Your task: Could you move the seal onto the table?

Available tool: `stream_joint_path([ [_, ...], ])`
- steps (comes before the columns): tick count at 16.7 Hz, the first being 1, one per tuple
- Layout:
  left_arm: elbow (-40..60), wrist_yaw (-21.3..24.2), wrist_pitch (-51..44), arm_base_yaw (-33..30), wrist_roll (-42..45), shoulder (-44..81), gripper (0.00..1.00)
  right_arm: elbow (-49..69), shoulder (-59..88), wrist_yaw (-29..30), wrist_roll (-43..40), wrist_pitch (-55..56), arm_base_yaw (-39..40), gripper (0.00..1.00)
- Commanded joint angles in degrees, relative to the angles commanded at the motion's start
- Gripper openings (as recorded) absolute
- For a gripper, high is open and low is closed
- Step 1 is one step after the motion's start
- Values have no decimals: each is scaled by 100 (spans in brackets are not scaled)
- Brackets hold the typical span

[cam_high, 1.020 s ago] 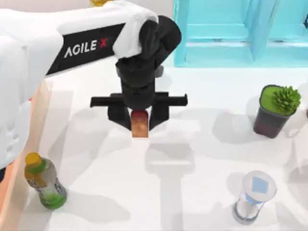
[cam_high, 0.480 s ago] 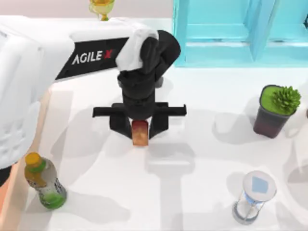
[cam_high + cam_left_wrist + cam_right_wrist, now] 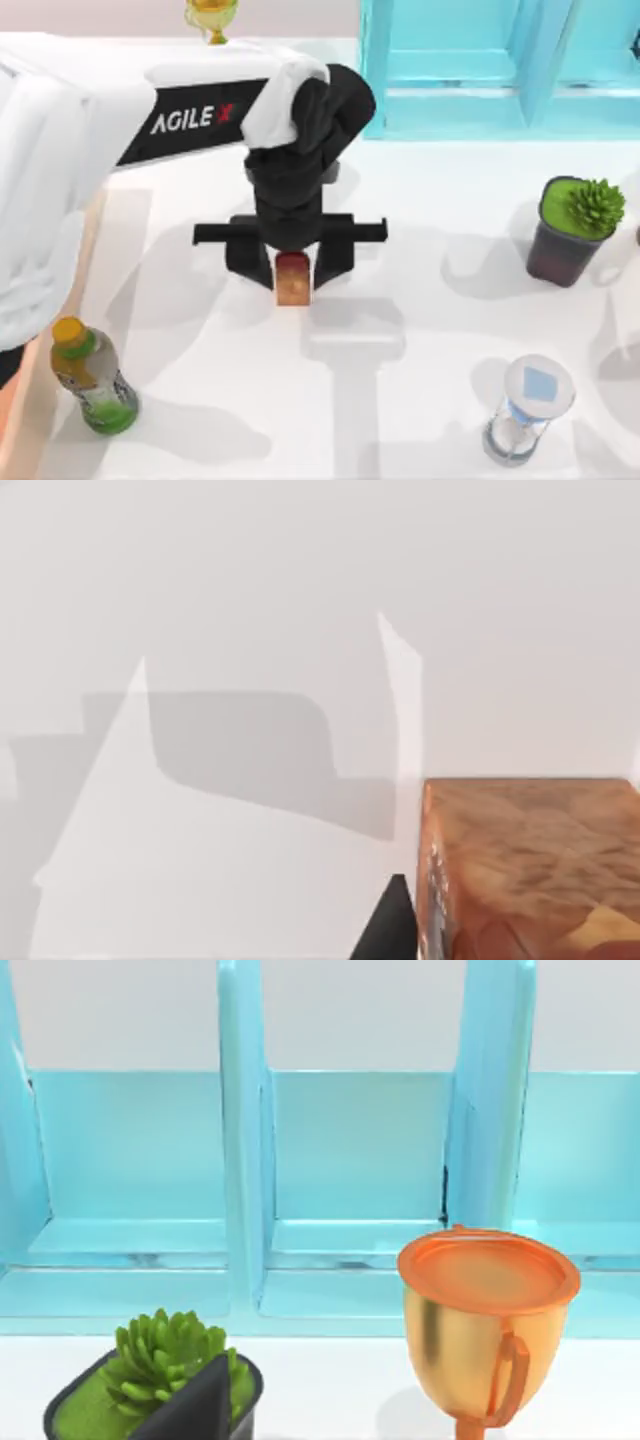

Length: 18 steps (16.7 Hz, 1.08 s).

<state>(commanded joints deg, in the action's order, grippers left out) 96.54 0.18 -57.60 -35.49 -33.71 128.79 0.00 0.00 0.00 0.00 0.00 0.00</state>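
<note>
One hazard remains: the left pincer is clamped on the seal at mid-bench, and releasing before full contact could topple the upright block.

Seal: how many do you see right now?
1. The seal is gripped by the left claw, near the middle of the table in the top view. The arm above could hide another.
</note>
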Motion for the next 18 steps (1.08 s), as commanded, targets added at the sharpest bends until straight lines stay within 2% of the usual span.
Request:
stream_joint_path([
  [4, 0, 0, 0, 0, 0, 0, 98, 0, 0, 0, 0, 0, 0, 100],
  [5, 0, 0, 0, 0, 0, 0, 100, 0, 0, 0, 0, 0, 0, 100],
  [14, 15, 0, -15, 5, -1, -1, 100, 0, 0, 0, 0, 0, 0, 100],
  [18, 666, 35, -629, -20, -30, 25, 100, 0, 0, 0, 0, 0, 0, 100],
])
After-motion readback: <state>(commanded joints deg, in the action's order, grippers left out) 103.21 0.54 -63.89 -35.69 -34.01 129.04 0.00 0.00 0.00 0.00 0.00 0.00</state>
